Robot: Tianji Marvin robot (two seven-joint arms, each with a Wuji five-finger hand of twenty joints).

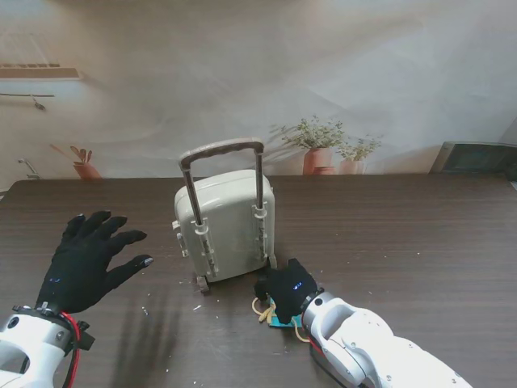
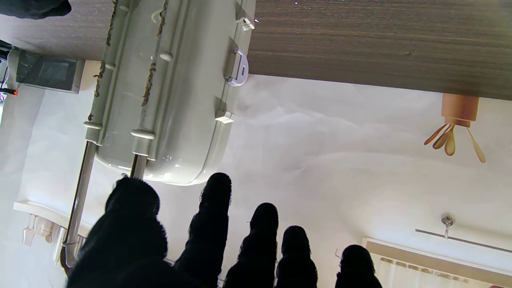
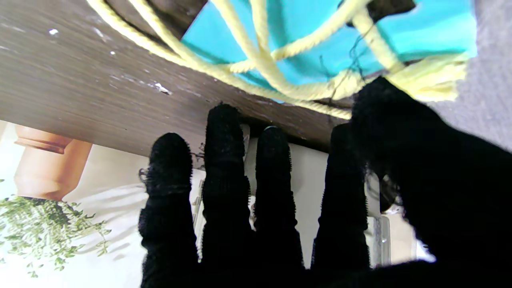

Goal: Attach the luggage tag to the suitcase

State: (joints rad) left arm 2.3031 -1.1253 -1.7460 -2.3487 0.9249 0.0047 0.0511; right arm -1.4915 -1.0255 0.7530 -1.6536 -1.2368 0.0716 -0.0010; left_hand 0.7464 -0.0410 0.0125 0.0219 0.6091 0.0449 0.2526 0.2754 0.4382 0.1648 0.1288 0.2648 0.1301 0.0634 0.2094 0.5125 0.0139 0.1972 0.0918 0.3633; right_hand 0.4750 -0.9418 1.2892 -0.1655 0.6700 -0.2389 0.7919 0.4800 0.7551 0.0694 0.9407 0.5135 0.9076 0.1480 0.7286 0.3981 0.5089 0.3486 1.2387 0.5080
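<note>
Suitcase, a small pale grey-green hard-shell one (image 1: 226,230) with its brown telescopic handle (image 1: 222,149) pulled up, stands upright at the centre of the dark wooden tabletop (image 1: 420,234) in the stand view. At about 5 o'clock from it, just beside its base, the turquoise flat luggage tag with a yellow cord loop (image 1: 279,320) lies on the tabletop, and the right hand (image 1: 287,287) in a black glove is low over it. The left hand (image 1: 89,259) hovers at 9 o'clock, well apart from the suitcase, its fingers spread and holding nothing.

From the left wrist, the suitcase (image 2: 172,100) is in front of the spread fingers (image 2: 214,200), not touched.

From the right wrist, the tag (image 3: 304,44) and its cord (image 3: 256,60) lie close. The thumb (image 3: 384,108) seems to touch the cord, but I cannot tell if the fingers are closed on it.

I judge the step is picking up the tag. Next, the loop must be lifted and brought around the handle.
</note>
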